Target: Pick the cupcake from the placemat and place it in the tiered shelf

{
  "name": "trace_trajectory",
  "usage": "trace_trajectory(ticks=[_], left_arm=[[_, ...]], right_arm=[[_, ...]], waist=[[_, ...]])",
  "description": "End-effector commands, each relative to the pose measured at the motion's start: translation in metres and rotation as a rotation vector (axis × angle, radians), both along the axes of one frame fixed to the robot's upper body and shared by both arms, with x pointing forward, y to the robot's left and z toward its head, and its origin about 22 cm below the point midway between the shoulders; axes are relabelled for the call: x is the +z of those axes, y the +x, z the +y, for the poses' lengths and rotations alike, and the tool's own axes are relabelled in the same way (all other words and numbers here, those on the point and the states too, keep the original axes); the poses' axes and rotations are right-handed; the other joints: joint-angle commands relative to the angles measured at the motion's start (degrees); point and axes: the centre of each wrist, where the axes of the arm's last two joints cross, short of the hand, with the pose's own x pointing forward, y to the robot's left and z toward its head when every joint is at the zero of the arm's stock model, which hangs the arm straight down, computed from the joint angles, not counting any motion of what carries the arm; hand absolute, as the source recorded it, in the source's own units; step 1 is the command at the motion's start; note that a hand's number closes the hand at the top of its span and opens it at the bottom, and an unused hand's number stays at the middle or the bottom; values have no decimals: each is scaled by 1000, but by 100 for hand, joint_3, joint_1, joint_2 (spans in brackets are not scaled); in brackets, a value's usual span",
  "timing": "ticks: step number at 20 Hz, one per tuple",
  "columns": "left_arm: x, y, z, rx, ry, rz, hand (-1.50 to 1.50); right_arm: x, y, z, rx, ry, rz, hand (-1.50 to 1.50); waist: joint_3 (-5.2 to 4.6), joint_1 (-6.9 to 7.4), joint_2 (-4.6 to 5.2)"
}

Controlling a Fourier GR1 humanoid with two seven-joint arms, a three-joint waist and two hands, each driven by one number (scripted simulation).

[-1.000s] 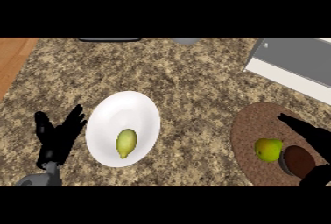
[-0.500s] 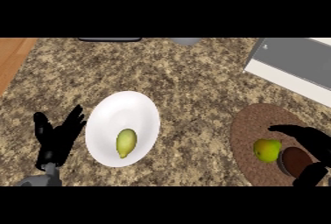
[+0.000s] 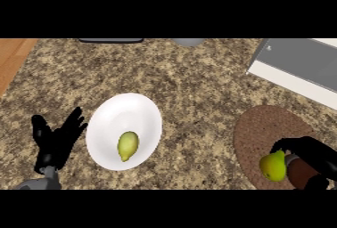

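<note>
Only the right black hand (image 3: pixel 309 153) is near the brown cupcake (image 3: pixel 299 171), fingers curled over it where it sits on the round brown placemat (image 3: pixel 263 129) just beside a green pear (image 3: pixel 273 165) (left hand (image 3: pixel 58 138) rests open, well apart).

Plate (image 3: pixel 125 120) left of centre on bench (image 3: pixel 197 84), mango (image 3: pixel 128 145) lying on its near part. Left robot hand (image 3: pixel 58 138) just left of plate. Placemat (image 3: pixel 263 133) on right; pear (image 3: pixel 273 165) and cupcake (image 3: pixel 302 173) at its near edge, right robot hand (image 3: pixel 310 151) over them. Tiered shelf (image 3: pixel 299 62) behind placemat, at far right.
</note>
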Motion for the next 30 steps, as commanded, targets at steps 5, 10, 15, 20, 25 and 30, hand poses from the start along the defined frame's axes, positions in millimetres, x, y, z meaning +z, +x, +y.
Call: trace_trajectory(ticks=[5,10,15,20,25,30], left_arm=[[-9,-10,-17,-21,-20,19,0],[-2,3,-9,-23,-2,15,0],[2,6,-2,-4,13,14,0],[-1,3,4,5,5,13,0],[13,5,-4,14,2,32,0],[-4,-3,11,1,5,17,0]], right_arm=[[4,19,45,-325,138,-31,150],[27,66,93,-735,245,-111,150],[108,81,146,-840,308,-387,150],[199,74,164,-941,256,-587,150],[262,55,153,-1017,223,-640,150],[309,66,129,-1067,222,-691,150]], waist=[[93,42,47],[86,115,77],[87,-25,23],[83,-46,9],[99,-28,19],[99,9,49]])
